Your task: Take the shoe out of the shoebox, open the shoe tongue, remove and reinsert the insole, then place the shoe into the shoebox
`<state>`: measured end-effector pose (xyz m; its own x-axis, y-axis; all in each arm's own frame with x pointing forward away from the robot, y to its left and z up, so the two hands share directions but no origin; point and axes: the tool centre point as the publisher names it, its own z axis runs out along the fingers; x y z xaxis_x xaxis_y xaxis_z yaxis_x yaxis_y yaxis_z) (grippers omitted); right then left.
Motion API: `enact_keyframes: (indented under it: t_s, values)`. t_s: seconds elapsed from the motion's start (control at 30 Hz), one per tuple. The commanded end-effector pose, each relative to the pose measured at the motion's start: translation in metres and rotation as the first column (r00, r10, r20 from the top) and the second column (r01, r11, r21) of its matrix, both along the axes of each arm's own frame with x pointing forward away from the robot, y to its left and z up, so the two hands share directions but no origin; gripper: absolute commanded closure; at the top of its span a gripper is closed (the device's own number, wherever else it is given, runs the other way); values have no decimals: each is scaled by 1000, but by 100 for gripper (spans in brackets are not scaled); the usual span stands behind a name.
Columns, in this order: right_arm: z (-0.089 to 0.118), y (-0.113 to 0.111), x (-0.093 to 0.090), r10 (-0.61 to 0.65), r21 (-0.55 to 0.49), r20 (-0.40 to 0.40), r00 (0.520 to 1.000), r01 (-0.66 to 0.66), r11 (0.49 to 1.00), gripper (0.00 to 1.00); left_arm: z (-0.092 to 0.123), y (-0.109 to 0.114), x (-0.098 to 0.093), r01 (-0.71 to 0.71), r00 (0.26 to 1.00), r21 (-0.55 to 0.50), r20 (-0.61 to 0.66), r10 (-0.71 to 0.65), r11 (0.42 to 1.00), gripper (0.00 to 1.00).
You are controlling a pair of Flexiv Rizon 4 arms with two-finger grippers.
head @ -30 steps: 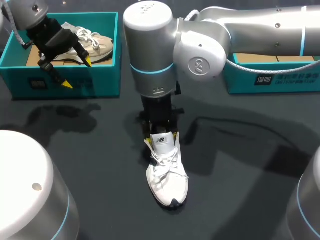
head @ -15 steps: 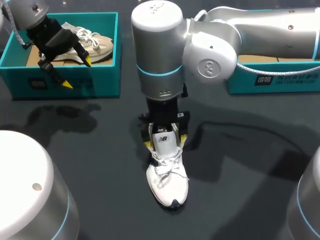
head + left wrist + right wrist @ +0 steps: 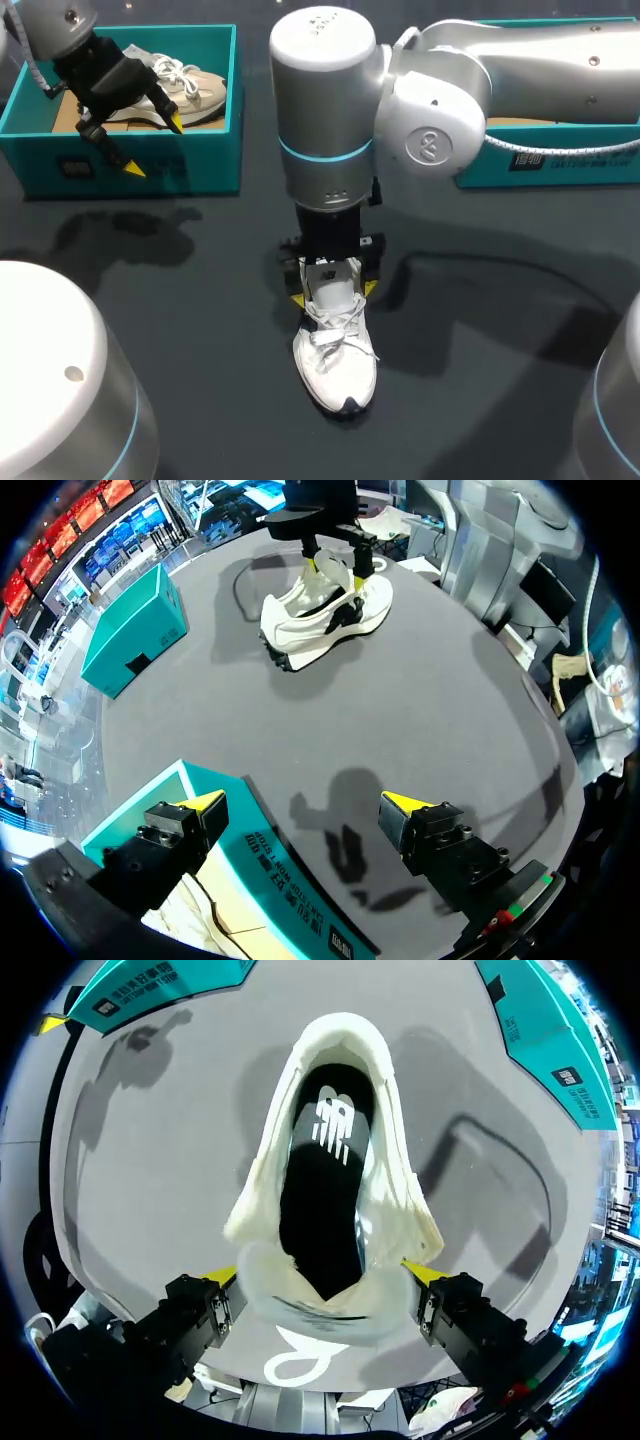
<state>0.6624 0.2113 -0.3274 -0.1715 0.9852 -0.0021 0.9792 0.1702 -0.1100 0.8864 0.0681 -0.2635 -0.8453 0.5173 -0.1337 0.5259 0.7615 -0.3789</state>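
Right arm has risen slightly and shifted a little sideways: right gripper (image 3: pixel 334 293) now straddles the tongue of the white shoe (image 3: pixel 335 365), which stands mid-table, toe to the near edge, tongue up, black insole (image 3: pixel 320 1190) in place. Its jaws are spread, one tip each side of the tongue with no squeeze visible, so I read this as lining up to grip the tongue. Left gripper (image 3: pixel 155 145) hasn't moved, jaws apart and empty above the front wall of the shoebox (image 3: pixel 200 165) at the far-left corner.
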Motion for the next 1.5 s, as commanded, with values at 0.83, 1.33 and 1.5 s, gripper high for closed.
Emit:
enact_keyframes:
  t_s: [0.83,1.33,1.5]
  values:
    - [30,0,-75,-19,15,105,994,18,1000,54,0,0,0,0,1000,2,1,0,1000,0]
    - [10,3,-24,69,36,117,991,-74,997,60,0,0,0,0,1000,2,1,0,1000,0]
    - [-3,-1,-10,76,55,86,993,-81,995,63,0,0,0,0,1000,2,1,0,1000,0]
